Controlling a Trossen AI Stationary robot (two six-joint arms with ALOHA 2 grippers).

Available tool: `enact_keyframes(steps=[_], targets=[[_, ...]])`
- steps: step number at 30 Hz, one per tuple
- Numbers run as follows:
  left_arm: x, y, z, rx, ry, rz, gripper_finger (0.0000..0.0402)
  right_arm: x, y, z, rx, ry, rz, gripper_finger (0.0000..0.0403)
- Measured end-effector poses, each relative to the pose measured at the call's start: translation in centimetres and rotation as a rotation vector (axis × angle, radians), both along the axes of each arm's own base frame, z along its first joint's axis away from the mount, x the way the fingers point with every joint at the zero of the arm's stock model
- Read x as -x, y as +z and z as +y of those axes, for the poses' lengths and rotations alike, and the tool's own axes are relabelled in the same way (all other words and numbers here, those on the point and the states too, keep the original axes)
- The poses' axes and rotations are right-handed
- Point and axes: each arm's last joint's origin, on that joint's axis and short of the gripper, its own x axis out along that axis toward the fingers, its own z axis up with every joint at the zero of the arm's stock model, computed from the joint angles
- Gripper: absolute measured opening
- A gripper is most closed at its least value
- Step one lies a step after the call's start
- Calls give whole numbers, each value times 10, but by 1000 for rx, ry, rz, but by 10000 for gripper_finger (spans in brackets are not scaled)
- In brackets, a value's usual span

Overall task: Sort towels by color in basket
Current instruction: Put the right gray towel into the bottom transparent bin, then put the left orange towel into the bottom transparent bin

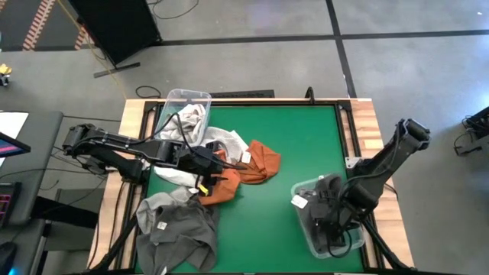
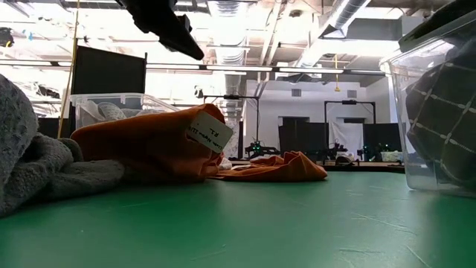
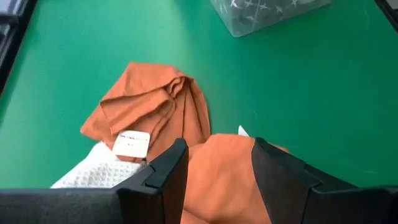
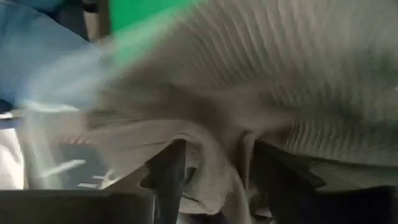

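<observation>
Two rust orange towels lie on the green table, one (image 1: 261, 159) farther right and one (image 1: 221, 187) nearer, bearing a white tag (image 2: 210, 131). My left gripper (image 1: 206, 166) hangs open above the nearer orange towel (image 3: 221, 177), clear of it in the low view (image 2: 175, 33). My right gripper (image 1: 328, 215) is over the clear basket (image 1: 306, 238) at the near right, fingers apart above a grey towel (image 4: 261, 81) inside it. White and pale towels (image 1: 221, 141) lie by the far-left basket (image 1: 187, 99), and a dark grey towel (image 1: 179, 229) lies at the near left. My right gripper has a fold of the grey towel (image 4: 217, 155) showing between its parted fingers, which point down into the basket. The wrist view is blurred, and I cannot tell whether the fingers touch the cloth.
A white waffle towel (image 3: 93, 177) lies beside the orange ones under my left arm. The right basket (image 2: 439, 112) holds dark cloth with pale grid lines. Bare green table (image 1: 306, 145) lies between the towel pile and the right basket.
</observation>
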Motion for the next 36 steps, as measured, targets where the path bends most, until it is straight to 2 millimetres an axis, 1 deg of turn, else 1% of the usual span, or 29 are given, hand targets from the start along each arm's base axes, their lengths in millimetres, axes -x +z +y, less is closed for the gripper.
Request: enact_keyframes(steps=[4,7,10,13,16,22,27,32,34,36], targets=[[1,-2,0,-17,-8,22,167,-6,29,-3,-5,20,-56,220],[7,-5,3,-112,10,83,167,-10,47,-5,6,36,-116,220],[14,-4,9,-203,98,118,167,-12,61,-6,10,54,-163,220],[23,-3,14,-218,127,159,167,-13,69,-8,18,68,-193,221],[32,0,18,-206,149,186,167,-13,73,-9,25,82,-201,221],[52,7,27,-188,206,239,167,-18,73,-14,49,112,-220,221],[71,19,35,-148,278,205,167,-25,74,-23,70,119,-238,221],[92,30,37,-112,313,163,167,-33,76,-29,78,131,-283,221],[101,31,38,-104,321,162,167,-36,77,-31,78,136,-305,221],[109,28,38,-93,332,164,167,-39,78,-32,81,145,-325,221]])
